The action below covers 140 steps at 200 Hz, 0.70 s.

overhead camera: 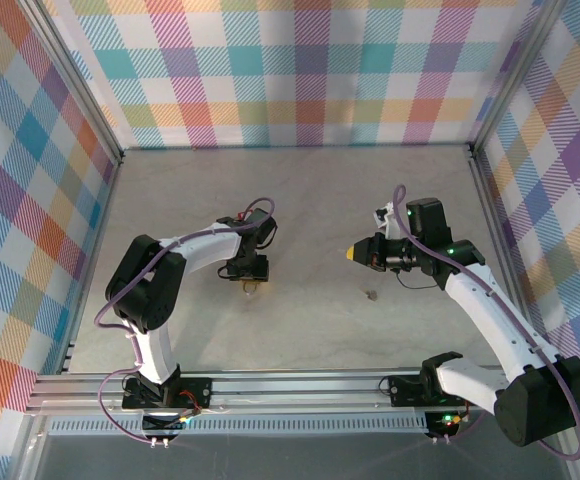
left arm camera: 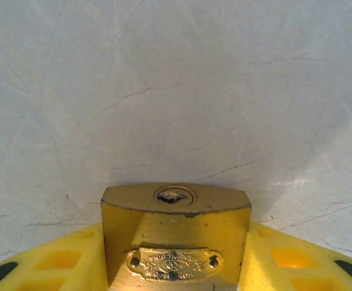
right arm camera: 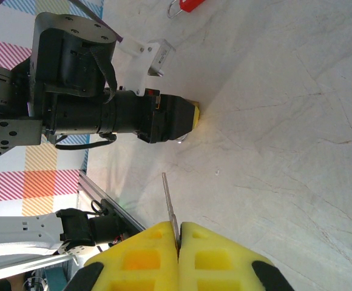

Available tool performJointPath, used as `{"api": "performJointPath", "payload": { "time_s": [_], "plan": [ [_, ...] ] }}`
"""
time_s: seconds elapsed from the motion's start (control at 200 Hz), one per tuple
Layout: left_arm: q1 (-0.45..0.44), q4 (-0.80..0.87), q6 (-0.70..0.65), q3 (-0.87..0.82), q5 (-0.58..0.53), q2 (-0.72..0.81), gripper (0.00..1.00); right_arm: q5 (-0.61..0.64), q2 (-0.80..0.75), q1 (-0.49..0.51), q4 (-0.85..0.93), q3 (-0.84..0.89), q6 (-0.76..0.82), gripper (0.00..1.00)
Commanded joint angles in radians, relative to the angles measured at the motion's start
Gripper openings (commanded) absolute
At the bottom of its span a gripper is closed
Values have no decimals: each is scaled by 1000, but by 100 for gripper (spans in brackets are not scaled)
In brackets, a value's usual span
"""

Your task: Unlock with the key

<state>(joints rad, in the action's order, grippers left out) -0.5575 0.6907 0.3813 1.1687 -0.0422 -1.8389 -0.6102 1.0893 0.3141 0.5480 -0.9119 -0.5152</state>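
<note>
Left gripper [overhead camera: 249, 283] gripped a brass padlock [left arm camera: 176, 230] low over the table [left arm camera: 176, 91], keyhole end [left arm camera: 175, 195] pointed outward, embossed plate [left arm camera: 175, 264] too small to read, right gripper [right arm camera: 179, 233] pinched shut on the key [right arm camera: 169, 197], well apart

A pale grey, marble-veined tabletop [overhead camera: 300, 200] sits boxed in by pastel plaid cloth walls [overhead camera: 300, 70], with an aluminium rail [overhead camera: 300, 385] along its near edge and a small red piece with a metal loop [right arm camera: 185, 5] lying on it.
</note>
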Motion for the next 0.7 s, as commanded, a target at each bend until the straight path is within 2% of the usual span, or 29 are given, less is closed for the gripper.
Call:
{"api": "performJointPath", "payload": {
  "time_s": [0.0, 0.14, 0.215, 0.385, 0.55, 0.695],
  "plan": [
    [8, 12, -17, -7, 45, -36, 36, -5, -3, -4, 0, 8, -2, 0],
    [0, -26, -73, -8, 83, 0, 28, -12, 29, -5, 4, -7, 20, 0],
    [-33, -48, -139, 4, 83, 37, 24, -38, 60, -15, 19, -29, 50, 0],
    [-140, -110, -373, 49, 37, 154, 16, -154, 123, -55, 136, -131, 163, 0],
    [-161, -157, -594, 83, 67, 270, 14, -197, 136, -58, 303, -220, 267, 0],
    [-179, -83, -750, 166, 108, 305, 14, -238, 132, -57, 421, -273, 339, 0]
  ]
}}
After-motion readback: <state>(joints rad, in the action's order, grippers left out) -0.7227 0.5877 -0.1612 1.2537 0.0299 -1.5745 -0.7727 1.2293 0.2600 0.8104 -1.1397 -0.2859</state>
